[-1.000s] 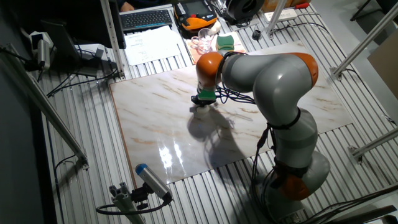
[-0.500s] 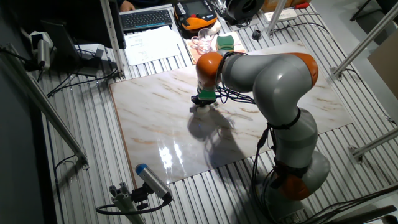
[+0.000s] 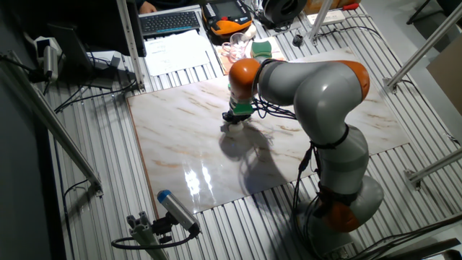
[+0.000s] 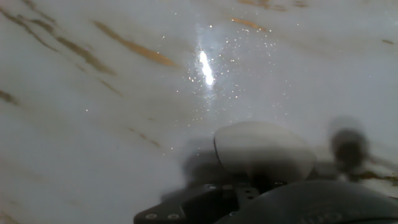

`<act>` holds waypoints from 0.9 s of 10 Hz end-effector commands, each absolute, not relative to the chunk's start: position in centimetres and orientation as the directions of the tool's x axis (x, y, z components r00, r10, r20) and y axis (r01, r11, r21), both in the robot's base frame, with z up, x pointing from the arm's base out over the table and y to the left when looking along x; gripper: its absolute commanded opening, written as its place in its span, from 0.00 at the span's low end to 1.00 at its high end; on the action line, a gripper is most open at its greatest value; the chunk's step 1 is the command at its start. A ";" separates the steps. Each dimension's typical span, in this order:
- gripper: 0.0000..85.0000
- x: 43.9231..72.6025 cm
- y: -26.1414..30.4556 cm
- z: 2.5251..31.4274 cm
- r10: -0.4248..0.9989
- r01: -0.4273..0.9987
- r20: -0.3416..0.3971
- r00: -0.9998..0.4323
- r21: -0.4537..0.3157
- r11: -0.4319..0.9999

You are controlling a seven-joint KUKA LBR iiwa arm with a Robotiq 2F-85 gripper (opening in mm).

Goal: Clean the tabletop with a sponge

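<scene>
I am pressing the sponge [image 4: 264, 149] onto the tabletop [image 3: 180, 130] with my gripper [image 3: 234, 121], jaws closed on it, near the slab's centre, slightly toward 12 o'clock.

Risk, as I judge it: the sponge is soft, and dragging it under uneven pressure could pull it out of my jaws or drag bare fingers across the marble.

Containers: a glass [image 3: 232, 49] beyond the 12 o'clock edge; contents cannot be determined.
</scene>
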State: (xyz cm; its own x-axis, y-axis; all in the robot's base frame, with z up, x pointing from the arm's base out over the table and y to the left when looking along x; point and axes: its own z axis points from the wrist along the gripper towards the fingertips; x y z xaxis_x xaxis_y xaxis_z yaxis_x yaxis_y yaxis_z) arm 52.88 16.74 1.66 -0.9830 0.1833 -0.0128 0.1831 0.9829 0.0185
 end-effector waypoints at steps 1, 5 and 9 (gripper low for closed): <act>0.00 52.8 16.8 1.6 0.179 0.179 -0.010 -0.984 0.037 0.983; 0.00 52.8 16.8 1.6 0.196 0.197 0.024 -0.980 0.062 0.978; 0.00 53.8 16.5 3.0 0.172 0.171 -0.026 -0.985 0.046 0.984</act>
State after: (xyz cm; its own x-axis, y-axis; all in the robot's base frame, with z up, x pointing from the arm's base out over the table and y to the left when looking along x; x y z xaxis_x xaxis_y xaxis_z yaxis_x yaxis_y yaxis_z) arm 53.27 16.46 2.44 -0.9864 0.1636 -0.0175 0.1628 0.9858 0.0402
